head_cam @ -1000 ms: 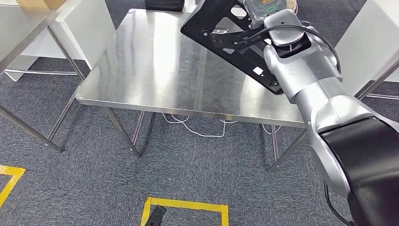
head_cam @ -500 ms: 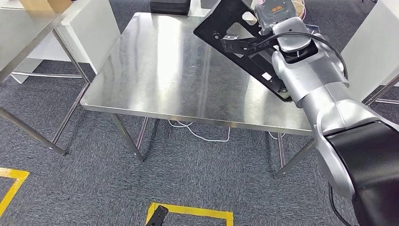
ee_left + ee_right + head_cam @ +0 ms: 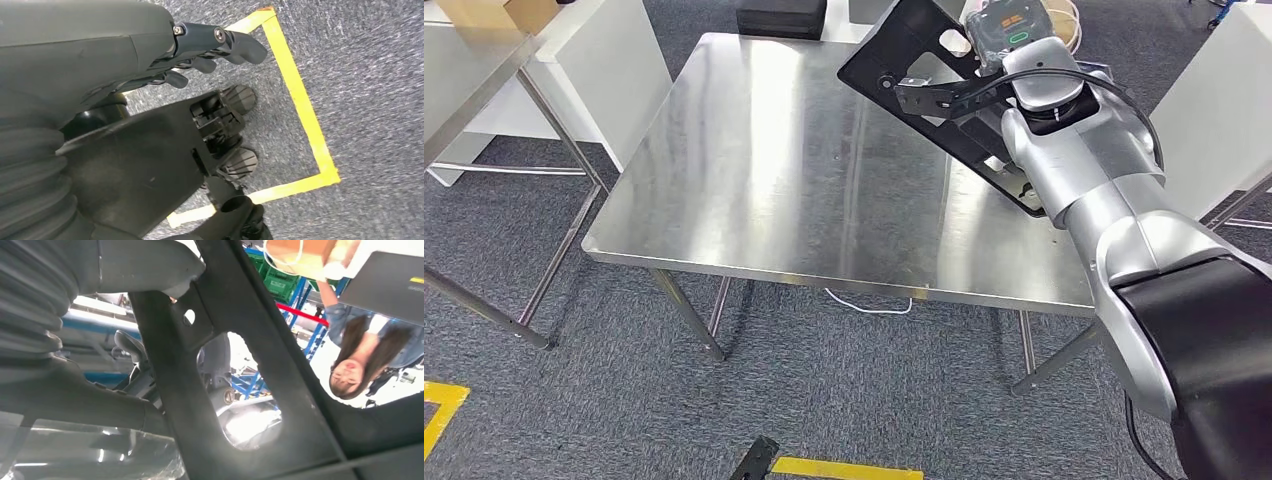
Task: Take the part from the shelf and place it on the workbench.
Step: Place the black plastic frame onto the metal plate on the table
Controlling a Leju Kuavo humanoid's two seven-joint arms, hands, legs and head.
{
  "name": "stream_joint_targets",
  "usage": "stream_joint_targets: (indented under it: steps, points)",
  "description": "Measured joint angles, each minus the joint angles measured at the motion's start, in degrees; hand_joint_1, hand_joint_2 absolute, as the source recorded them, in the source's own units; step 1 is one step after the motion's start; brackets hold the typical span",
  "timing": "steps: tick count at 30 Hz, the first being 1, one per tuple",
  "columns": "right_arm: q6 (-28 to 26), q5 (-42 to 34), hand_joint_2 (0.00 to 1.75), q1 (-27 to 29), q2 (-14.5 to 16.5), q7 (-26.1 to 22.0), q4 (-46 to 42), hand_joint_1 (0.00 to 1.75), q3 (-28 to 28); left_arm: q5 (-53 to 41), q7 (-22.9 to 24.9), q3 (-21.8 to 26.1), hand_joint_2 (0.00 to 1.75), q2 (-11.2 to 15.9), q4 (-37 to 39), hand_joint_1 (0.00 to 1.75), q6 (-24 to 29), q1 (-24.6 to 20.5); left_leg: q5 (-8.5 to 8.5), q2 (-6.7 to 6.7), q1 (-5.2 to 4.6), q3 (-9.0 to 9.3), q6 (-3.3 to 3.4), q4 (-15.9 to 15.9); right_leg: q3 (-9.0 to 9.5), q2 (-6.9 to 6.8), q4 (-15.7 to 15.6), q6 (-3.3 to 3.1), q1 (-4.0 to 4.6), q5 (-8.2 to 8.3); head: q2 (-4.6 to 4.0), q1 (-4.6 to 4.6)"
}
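Grey carpet surrounds the steel workbench; my right hand grips the flat black perforated part above its far-right corner. I'd level it, then lower slowly. Left hand hangs empty, fingers loosely apart.

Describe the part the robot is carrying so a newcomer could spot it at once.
Find the steel workbench in the middle of the head view, then follow the silver right arm to its far right side. There the right hand holds the part tilted above the tabletop: a flat black plate with cut-out holes, the one dark thing over the bright steel.
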Motion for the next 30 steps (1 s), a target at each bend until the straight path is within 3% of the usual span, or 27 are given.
stream_joint_targets:
  steps: [2,4,6,8,9,11,12,13,15,16,18,19,21,22,23,24,26,27,28,30]
  points:
    - [0.0,0.0,1.75,-0.1,0.0,0.0,0.0,1.57,0.0,0.1,-0.1,0.0,1.75,0.0,0.0,0.00,0.0,0.0,-0.89,-0.17,-0.20,1.37,1.30,-0.6,-1.94,-0.12,3.9,0.33,0.03,0.15,-0.01,0.09]
    - [0.0,0.0,1.75,-0.1,0.0,-0.2,0.0,1.57,0.1,0.3,-0.2,0.0,1.75,0.0,0.0,0.00,0.0,0.1,-1.98,-0.29,-0.33,2.82,2.19,-0.8,-6.86,-0.25,11.7,-0.09,-0.06,-0.89,-0.01,0.17]
    - [0.1,0.0,1.75,0.5,-0.2,-0.4,0.2,1.57,0.2,0.6,-0.3,0.0,1.75,0.0,0.0,0.00,0.1,0.2,-3.37,-0.57,-0.41,4.38,2.52,-0.9,-12.21,-0.27,17.9,-0.60,0.12,-3.37,0.00,0.18]
    - [0.2,0.1,1.75,1.1,-0.4,-0.5,0.4,1.57,0.3,0.9,-0.4,0.0,1.75,0.0,0.0,0.00,0.2,0.6,-5.00,-0.99,-0.62,6.48,2.50,-0.9,-14.71,-0.27,17.3,-0.70,0.33,-4.60,0.00,0.20]
    - [0.2,0.1,1.75,1.2,-0.4,-0.5,0.5,1.57,0.3,1.1,-0.5,0.0,1.75,0.0,0.0,0.00,0.2,0.7,-5.91,-1.11,-0.75,7.69,2.44,-0.9,-14.76,-0.32,14.4,-0.45,0.38,-3.54,0.00,0.19]
    - [0.3,0.3,1.75,1.4,-0.6,-0.5,0.9,1.57,0.4,1.6,-0.9,0.1,1.75,0.0,0.0,0.00,0.2,0.9,-7.98,-1.18,-0.99,9.92,2.25,-0.8,-14.05,-0.92,5.8,0.44,0.69,3.20,0.00,0.13]
    - [0.4,0.4,1.75,1.5,-0.7,-0.5,1.0,1.57,0.5,2.0,-1.3,0.1,1.75,0.0,0.1,0.00,0.2,0.9,-8.95,-1.22,-1.14,10.85,2.05,-0.9,-13.31,-1.37,2.6,0.54,0.98,6.59,-0.01,0.20]
    - [0.5,0.4,1.75,1.5,-0.8,-0.6,1.2,1.57,0.6,2.5,-2.2,0.1,1.75,0.0,0.1,0.00,0.4,1.0,-9.78,-1.24,-1.35,11.97,1.79,-1.0,-12.63,-1.60,0.5,0.24,1.39,9.39,-0.01,0.23]
    - [0.8,0.5,1.75,1.3,-1.1,-0.7,1.3,1.57,0.6,3.4,-6.1,0.2,1.75,-0.1,0.0,0.00,1.2,0.9,-10.14,-1.23,-1.67,13.34,1.44,-0.3,-11.06,-1.49,-0.1,-1.19,1.28,10.48,-0.01,0.34]
    - [0.9,0.5,1.75,1.0,-1.2,-0.9,1.3,1.57,0.6,3.9,-8.8,0.2,1.75,-0.1,-0.2,0.00,1.9,0.8,-9.65,-1.09,-1.67,13.07,1.28,1.4,-10.66,-1.17,-0.2,-1.72,0.97,10.57,0.00,0.29]
    - [0.9,0.6,1.75,0.1,-1.5,-1.3,1.1,1.57,0.7,4.9,-13.0,0.2,1.75,-0.3,-0.7,0.00,3.5,0.2,-8.57,-0.80,-1.37,9.56,0.75,7.1,-10.12,-0.82,-0.3,-2.46,0.43,10.01,0.00,0.26]
    - [0.9,0.5,1.75,-0.2,-1.6,-1.6,1.0,1.57,0.7,5.4,-14.1,0.2,1.75,-0.4,-0.9,0.00,4.4,0.0,-9.27,-0.64,-1.10,7.04,0.24,10.6,-9.99,-0.60,-0.3,-2.84,0.31,9.71,0.00,0.25]
    - [0.9,0.5,1.75,-0.2,-1.8,-2.0,0.9,1.57,0.7,6.3,-15.1,0.3,1.75,-0.5,-1.1,0.00,5.7,-0.1,-13.38,-0.49,-0.44,2.18,-0.69,15.7,-9.48,-0.30,-0.3,-3.28,0.18,8.98,0.00,0.24]
    - [0.9,0.5,1.75,-0.1,-1.9,-2.1,0.9,1.57,0.7,6.5,-15.2,0.4,1.75,-0.6,-1.1,0.00,6.1,-0.1,-15.29,-0.42,-0.09,0.36,-1.08,16.6,-9.11,-0.16,-0.3,-3.24,0.04,8.59,0.00,0.24]
    - [1.0,0.4,1.75,0.1,-1.9,-2.2,0.9,1.57,0.7,6.6,-15.3,0.4,1.75,-0.6,-1.1,0.00,6.2,-0.1,-15.63,-0.35,0.23,-0.66,-1.38,16.1,-8.70,-0.03,-0.3,-3.02,-0.14,8.20,0.00,0.24]
    - [1.0,0.4,1.75,0.2,-2.0,-2.2,0.9,1.57,0.7,6.7,-15.4,0.4,1.75,-0.6,-1.1,0.00,6.3,0.0,-14.00,-0.28,0.55,-0.88,-1.67,13.9,-8.25,0.07,-0.2,-2.74,-0.38,7.82,0.00,0.25]
    - [1.0,0.4,1.75,0.3,-2.0,-2.3,0.9,1.57,0.7,6.7,-15.5,0.4,1.75,-0.6,-1.1,0.00,6.3,0.0,-7.20,-0.12,1.13,0.24,-2.10,6.6,-7.56,0.20,0.0,-2.00,-0.70,7.14,0.00,0.22]
    - [1.0,0.4,1.75,0.3,-2.0,-2.3,0.9,1.57,0.7,6.8,-15.5,0.4,1.75,-0.6,-1.1,0.00,6.3,0.0,-4.71,-0.07,1.21,0.71,-1.97,3.6,-7.39,0.28,0.0,-1.59,-0.71,6.89,0.00,0.24]
    - [1.0,0.4,1.75,0.3,-2.0,-2.3,0.9,1.57,0.7,6.8,-15.6,0.4,1.75,-0.7,-1.2,0.00,6.3,0.0,-3.27,-0.07,1.13,0.93,-1.65,1.8,-7.35,0.34,0.0,-1.16,-0.62,6.69,0.00,0.25]
    - [1.0,0.4,1.75,0.2,-2.1,-2.4,0.9,1.57,0.7,6.8,-15.6,0.4,1.75,-0.8,-1.2,0.00,6.3,0.0,-3.00,-0.18,0.54,0.94,-0.54,1.3,-7.32,0.43,-0.2,-0.20,-0.31,6.46,0.00,0.30]
